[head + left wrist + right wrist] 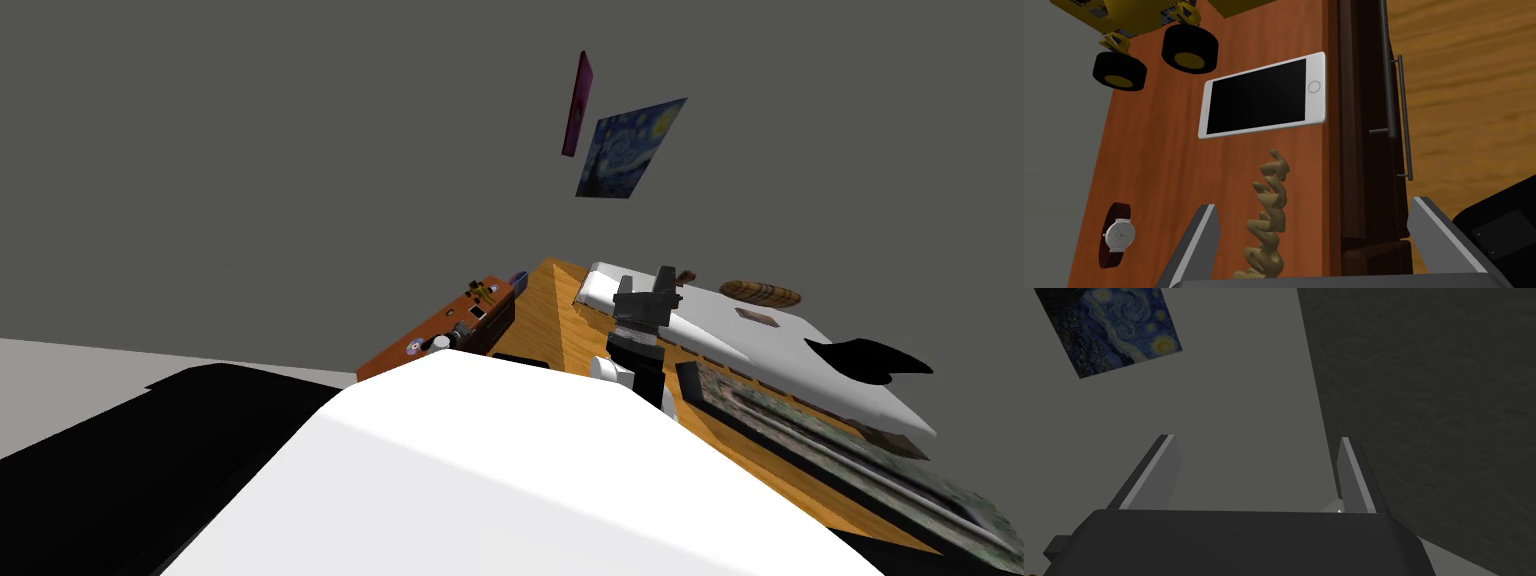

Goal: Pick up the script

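The script (1269,220) is a tan piece of looping cursive lettering lying on the reddish-brown dresser top (1169,165). My left gripper (1313,204) hovers over it, open. The script's near end lies between the fingers, closer to one finger (1196,240) than to the other finger (1439,235), which hangs past the dresser's front edge. Neither finger touches it. In the head view the dresser (430,335) shows left of centre. My right gripper (645,280) is raised over the white bed (760,350), open and holding nothing.
Beyond the script on the dresser lie a white phone (1264,95), a yellow toy vehicle with black wheels (1154,45) and a wristwatch (1118,235). A drawer front with a dark bar handle (1399,115) drops to the wooden floor (1474,90). A patterned rug (850,460) lies beside the bed.
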### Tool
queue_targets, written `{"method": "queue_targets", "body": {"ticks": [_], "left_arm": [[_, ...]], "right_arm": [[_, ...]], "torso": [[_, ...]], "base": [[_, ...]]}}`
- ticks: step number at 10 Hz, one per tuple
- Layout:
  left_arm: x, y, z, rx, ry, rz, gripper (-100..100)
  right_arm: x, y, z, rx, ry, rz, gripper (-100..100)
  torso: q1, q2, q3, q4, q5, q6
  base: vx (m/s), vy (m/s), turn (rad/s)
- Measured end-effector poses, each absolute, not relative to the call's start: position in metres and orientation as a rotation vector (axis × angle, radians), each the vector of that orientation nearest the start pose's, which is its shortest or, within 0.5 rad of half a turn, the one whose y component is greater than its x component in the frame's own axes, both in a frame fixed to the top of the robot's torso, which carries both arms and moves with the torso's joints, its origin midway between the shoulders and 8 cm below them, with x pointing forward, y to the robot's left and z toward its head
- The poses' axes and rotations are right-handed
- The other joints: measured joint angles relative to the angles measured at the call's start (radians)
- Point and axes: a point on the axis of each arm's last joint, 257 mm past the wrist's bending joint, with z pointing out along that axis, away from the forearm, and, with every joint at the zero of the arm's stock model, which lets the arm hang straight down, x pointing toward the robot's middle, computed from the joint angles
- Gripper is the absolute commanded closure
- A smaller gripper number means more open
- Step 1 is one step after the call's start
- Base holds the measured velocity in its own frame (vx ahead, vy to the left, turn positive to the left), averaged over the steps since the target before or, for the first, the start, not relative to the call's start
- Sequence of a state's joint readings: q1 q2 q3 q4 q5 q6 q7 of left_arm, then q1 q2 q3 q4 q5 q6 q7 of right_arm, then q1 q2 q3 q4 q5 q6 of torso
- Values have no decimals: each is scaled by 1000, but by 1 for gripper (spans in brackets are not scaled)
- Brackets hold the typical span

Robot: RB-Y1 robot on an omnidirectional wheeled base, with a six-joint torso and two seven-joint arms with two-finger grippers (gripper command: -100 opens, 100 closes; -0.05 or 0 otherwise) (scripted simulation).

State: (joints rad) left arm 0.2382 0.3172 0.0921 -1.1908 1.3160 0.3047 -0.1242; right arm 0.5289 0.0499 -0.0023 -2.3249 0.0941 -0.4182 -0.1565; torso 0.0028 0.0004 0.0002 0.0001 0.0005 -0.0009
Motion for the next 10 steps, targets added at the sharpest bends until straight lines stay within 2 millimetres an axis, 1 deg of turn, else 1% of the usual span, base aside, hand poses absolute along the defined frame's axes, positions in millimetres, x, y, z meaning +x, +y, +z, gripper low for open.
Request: {"method": "queue_targets", "body": {"ticks": [2, 3, 7, 10], "left_arm": [[345, 385, -519, -2595, 786, -1140, -100], [347, 384, -523, -2619, 798, -1136, -100], [341, 386, -537, -2689, 810, -1099, -100], [341, 387, -544, -2736, 832, -1081, -100]], "right_arm": [[347, -280, 19, 750, 621, 1354, 0], [347, -280, 19, 750, 621, 1354, 0], [347, -280, 19, 750, 621, 1354, 0], [347, -280, 19, 751, 621, 1354, 0]], "torso": [[1, 0, 0, 0, 0, 0], [1, 0, 0, 0, 0, 0], [0, 0, 0, 0, 0, 0], [0, -1, 0, 0, 0, 0]], "base": [[-16, 62, -131], [-6, 53, -33], [-10, 47, -65], [-6, 56, -53]]}}
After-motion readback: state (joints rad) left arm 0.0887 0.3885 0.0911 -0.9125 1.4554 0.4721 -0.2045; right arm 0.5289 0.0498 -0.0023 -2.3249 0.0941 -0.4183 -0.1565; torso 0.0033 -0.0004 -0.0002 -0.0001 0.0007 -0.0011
